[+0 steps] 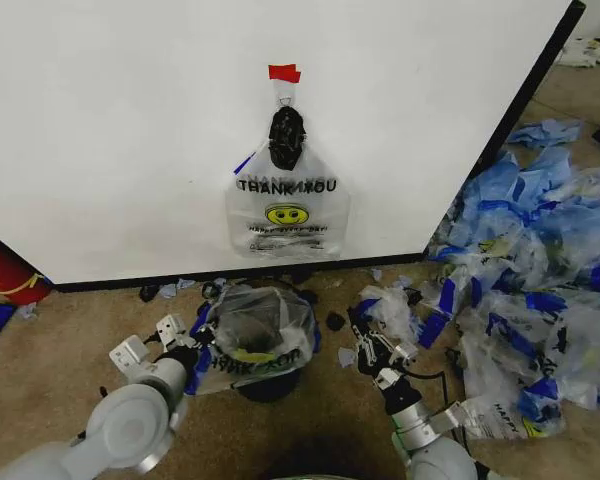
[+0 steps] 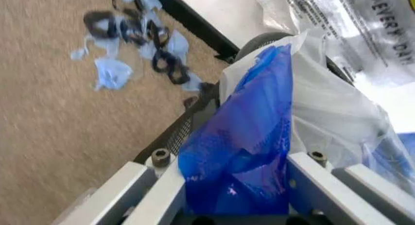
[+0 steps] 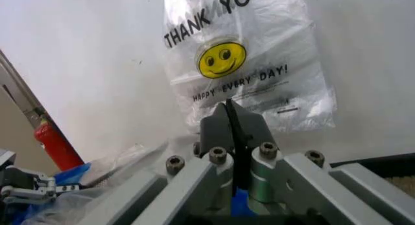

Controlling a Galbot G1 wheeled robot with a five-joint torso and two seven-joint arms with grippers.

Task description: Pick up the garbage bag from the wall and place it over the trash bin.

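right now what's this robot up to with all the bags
It is lining the trash bin with a garbage bag. That bag is already draped over the bin's rim, and the left end effector is shut on its blue-taped edge. The right end effector sits shut beside the bin. Another smiley bag hangs on the wall, and a heap of bags lies to the right.

a draped bag [image 1: 255, 330] hides most of the trash bin [image 1: 268, 385]; floor scraps [image 2: 133, 33] are blurred.

garbage bag [image 3: 250, 64] on wall [image 1: 130, 120] — "THANK YOU" | smiley face | "HAPPY EVERY DAY!" — black print
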